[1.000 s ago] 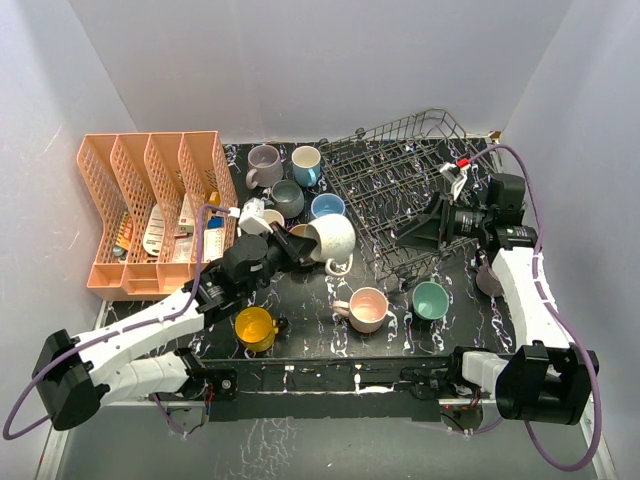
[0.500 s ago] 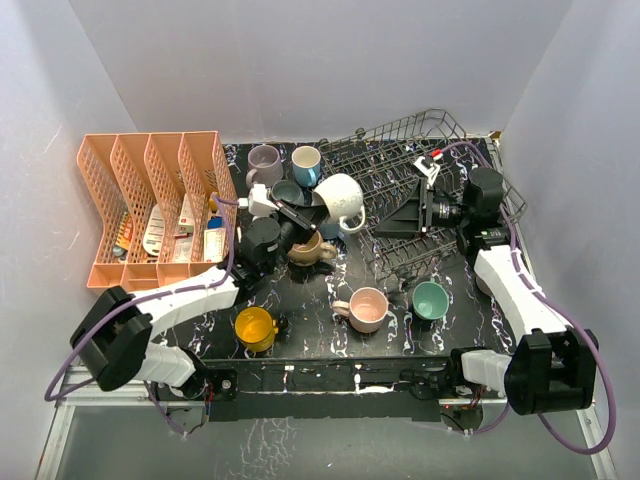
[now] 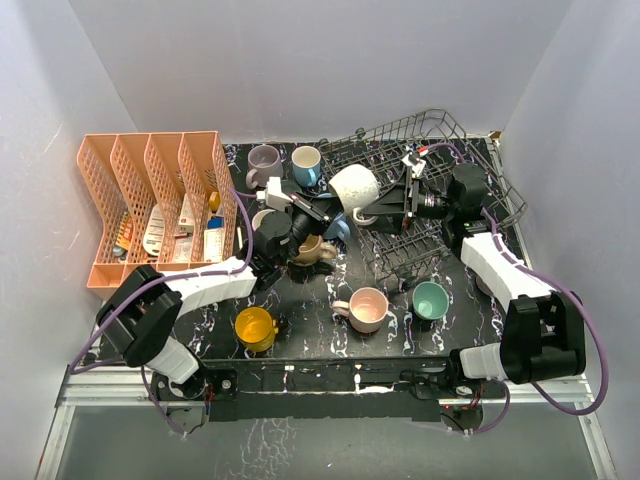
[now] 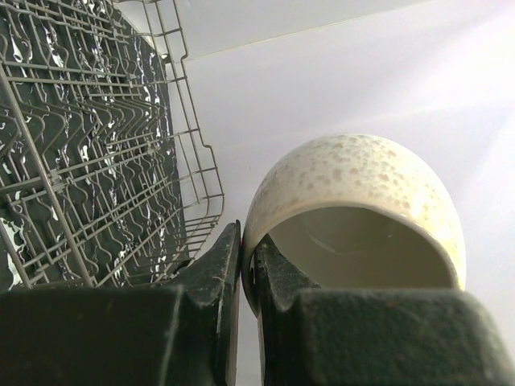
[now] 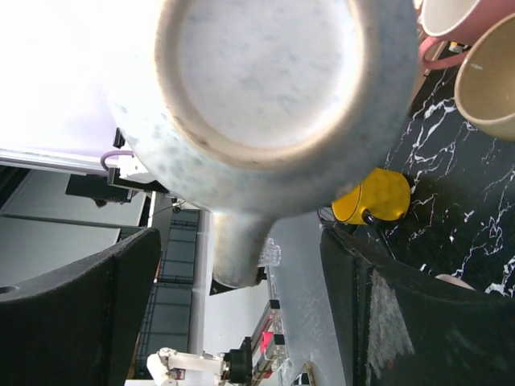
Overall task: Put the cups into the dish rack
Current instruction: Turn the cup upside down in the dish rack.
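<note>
My left gripper point(image 3: 333, 203) is shut on the rim of a white speckled cup point(image 3: 355, 187) and holds it in the air at the dish rack's point(image 3: 440, 150) left edge. In the left wrist view the fingers point(image 4: 217, 265) pinch the cup's rim point(image 4: 354, 209), with the rack point(image 4: 88, 145) behind. My right gripper point(image 3: 380, 208) is open over the rack, right beside that cup. In the right wrist view the cup's base point(image 5: 265, 80) fills the top and its handle point(image 5: 237, 249) hangs between the open fingers point(image 5: 378, 314), not touching them.
On the black table stand a mauve cup point(image 3: 263, 160), a blue cup point(image 3: 306, 163), a tan cup point(image 3: 312, 250), a pink cup point(image 3: 367, 308), a green cup point(image 3: 430, 298) and a yellow cup point(image 3: 253, 327). An orange organiser point(image 3: 150, 210) stands at the left.
My left arm has carried the white cup up and to the right, to the rack's edge. My right gripper has moved left across the rack toward the cup.
</note>
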Tool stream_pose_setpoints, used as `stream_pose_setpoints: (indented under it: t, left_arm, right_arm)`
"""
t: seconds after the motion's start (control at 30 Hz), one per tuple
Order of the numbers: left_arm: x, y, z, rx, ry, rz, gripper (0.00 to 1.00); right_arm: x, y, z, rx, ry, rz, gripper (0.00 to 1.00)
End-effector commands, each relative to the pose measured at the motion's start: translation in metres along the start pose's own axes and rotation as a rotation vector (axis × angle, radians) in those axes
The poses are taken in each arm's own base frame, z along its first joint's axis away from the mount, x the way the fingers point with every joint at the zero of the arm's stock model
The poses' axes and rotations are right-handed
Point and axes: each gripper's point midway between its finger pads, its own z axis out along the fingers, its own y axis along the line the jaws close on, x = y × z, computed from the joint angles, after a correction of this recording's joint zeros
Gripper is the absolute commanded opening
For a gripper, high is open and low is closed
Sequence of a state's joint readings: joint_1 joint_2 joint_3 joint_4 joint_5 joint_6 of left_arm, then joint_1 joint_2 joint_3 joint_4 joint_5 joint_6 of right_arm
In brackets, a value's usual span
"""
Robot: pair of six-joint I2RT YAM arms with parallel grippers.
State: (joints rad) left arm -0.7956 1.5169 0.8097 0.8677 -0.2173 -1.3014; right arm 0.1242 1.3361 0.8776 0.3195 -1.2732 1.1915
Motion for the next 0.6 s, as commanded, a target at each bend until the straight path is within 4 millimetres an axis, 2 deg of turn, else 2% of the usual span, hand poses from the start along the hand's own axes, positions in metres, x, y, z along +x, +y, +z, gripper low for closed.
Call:
stream_pose_setpoints:
  t: [0.0,0.07,0.23,0.37,0.47,0.57]
  left_arm:
    - [-0.019,-0.081,-0.002,0.263,-0.046,-0.080,0.00]
    - [-0.017,-0.081,-0.001,0.271,-0.040,-0.074,0.00]
    - [-0.012,-0.084,0.001,0.302,-0.019,-0.040,0.00]
    - [-0.006,-0.084,0.003,0.309,0.005,0.000,0.00]
    - [-0.002,-0.081,0.003,0.312,0.016,0.027,0.00]
    - [0.001,-0.082,0.001,0.330,0.023,0.072,0.00]
  right_arm:
    - [-0.016,0.034,0.004,-0.063,-0.028,-0.108,0.78]
    - [-0.016,0.031,0.005,-0.060,-0.030,-0.093,0.70]
    - [-0.016,0.023,0.006,-0.049,-0.039,-0.053,0.65]
    - [-0.018,0.018,0.007,-0.042,-0.045,-0.038,0.56]
    - [-0.019,0.012,0.007,-0.029,-0.055,-0.025,0.37]
    - [-0.019,0.005,0.007,-0.013,-0.065,-0.028,0.10]
